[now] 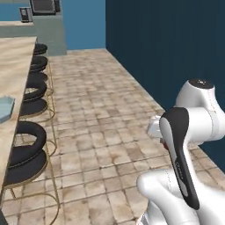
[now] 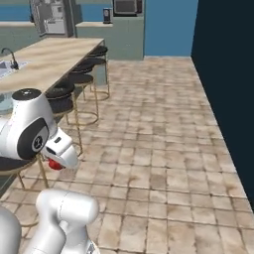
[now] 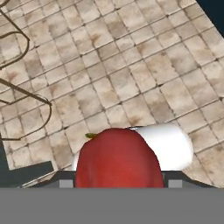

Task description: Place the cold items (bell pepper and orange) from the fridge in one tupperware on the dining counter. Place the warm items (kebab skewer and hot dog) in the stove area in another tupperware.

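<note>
- Your gripper [image 3: 118, 181] carries the red bell pepper [image 3: 117, 158]; in the hand view it sits right between the fingers, with both tips still showing beside it.
- The jaws are parted about the pepper's width and closed against its sides, so you have a grip on it, not a bare open hand.
- A small green stem [image 3: 90, 136] shows at the pepper's upper left edge in the hand view, on the side away from the fingers.
- In the right base view you see a bit of the red pepper [image 2: 55, 164] peeking out just under the white hand, held well above the tiled floor [image 2: 163, 149].
- Beyond the fingers, the hand view looks down on bare floor tiles, with the thin brass legs of a bar stool [image 3: 26, 100] off to the left.
- The dining counter [image 2: 47, 59] lies to the arm's left, with a row of black bar stools [image 1: 26, 145] along its edge.
- A pale blue tupperware [image 1: 5, 107] sits on that counter, well apart from the fingers and the pepper.
</note>
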